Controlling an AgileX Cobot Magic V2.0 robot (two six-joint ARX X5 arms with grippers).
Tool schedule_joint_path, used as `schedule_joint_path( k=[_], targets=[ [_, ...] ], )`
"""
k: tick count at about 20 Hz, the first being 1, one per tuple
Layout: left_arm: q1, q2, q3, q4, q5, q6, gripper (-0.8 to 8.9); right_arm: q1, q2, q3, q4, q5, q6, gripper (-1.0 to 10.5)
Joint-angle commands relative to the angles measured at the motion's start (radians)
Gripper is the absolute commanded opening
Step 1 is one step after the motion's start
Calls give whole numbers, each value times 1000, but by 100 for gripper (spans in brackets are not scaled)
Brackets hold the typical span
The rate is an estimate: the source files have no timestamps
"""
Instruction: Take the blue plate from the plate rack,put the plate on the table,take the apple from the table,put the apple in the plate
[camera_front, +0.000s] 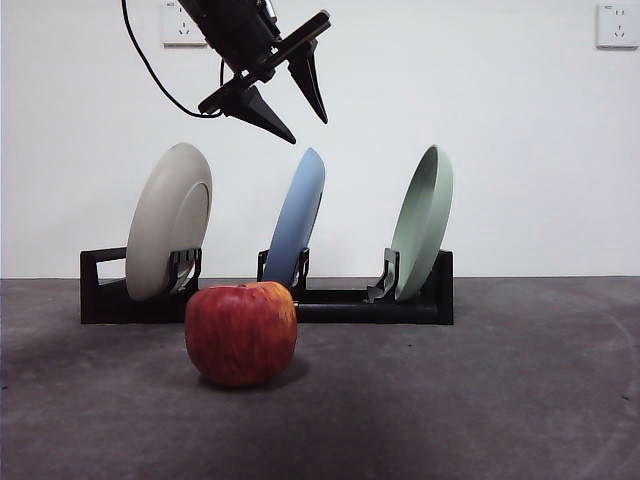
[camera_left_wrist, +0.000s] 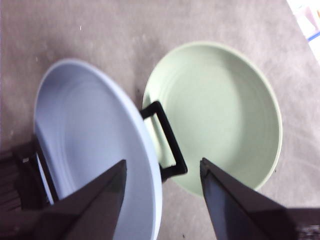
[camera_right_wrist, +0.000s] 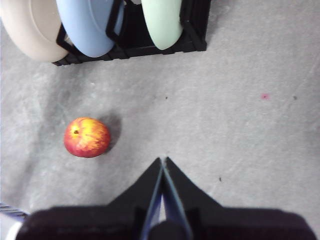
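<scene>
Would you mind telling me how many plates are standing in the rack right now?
3, all upright in the plate rack behind the apple: the cream-white plate at the handle end, the blue plate in the middle, the pale green plate at the other end. None appears hidden.

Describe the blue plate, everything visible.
The blue plate is round, shallow and matte dusty blue, with a raised rim. It stands on edge in the middle slot of the plate rack, leaning, between the cream-white plate and the pale green plate. Only the rack's holders touch it. The left end effector hangs open just above its top edge, not touching it.
</scene>
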Motion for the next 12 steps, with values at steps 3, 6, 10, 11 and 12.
schedule_joint_path(
  k=[3,6,10,11,12],
  targets=[
    [-4,53,3,12,-6,10,252,1,1,5,6,11,-10,0],
    [-10,75,3,12,-3,11,252,1,1,5,7,12,-10,0],
    [-32,93,3,10,-73,14,251,1,1,5,6,22,-10,0],
    [-35,93,3,10,-85,14,247,1,1,5,4,22,-10,0],
    [-36,93,3,12,-93,13,247,1,1,5,1,23,-11,0]
  ],
)
